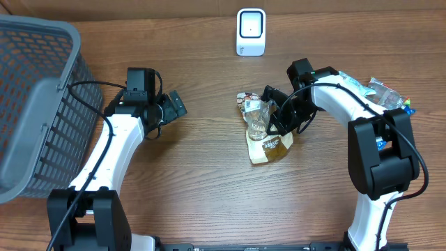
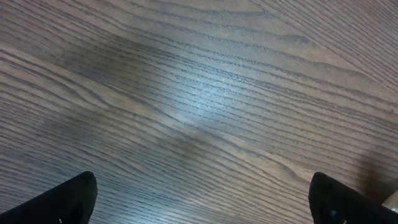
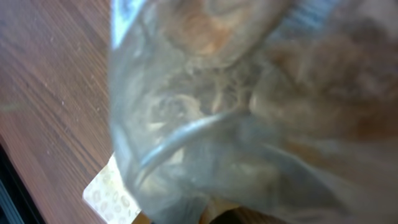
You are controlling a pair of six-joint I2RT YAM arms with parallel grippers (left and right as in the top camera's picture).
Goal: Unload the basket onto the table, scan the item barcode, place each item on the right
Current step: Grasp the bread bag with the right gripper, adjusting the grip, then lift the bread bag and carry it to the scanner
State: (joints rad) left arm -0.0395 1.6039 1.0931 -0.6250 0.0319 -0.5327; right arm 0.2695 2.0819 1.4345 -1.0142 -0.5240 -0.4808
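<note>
The item is a clear plastic snack bag (image 1: 263, 134) with brown contents and a pale patterned card base, lying at the table's middle. My right gripper (image 1: 274, 116) is at the bag's right upper side and shut on it. In the right wrist view the bag (image 3: 249, 112) fills nearly the whole picture and hides the fingers. The white barcode scanner (image 1: 251, 31) stands at the back, beyond the bag. My left gripper (image 1: 175, 104) hovers open over bare wood to the left. In the left wrist view its fingertips (image 2: 69, 199) stand far apart, with nothing in the left gripper (image 2: 202, 198).
A large grey mesh basket (image 1: 35, 90) takes up the left side of the table. More wrapped packets (image 1: 387, 94) lie at the right edge behind my right arm. Bare wooden tabletop lies between the two arms.
</note>
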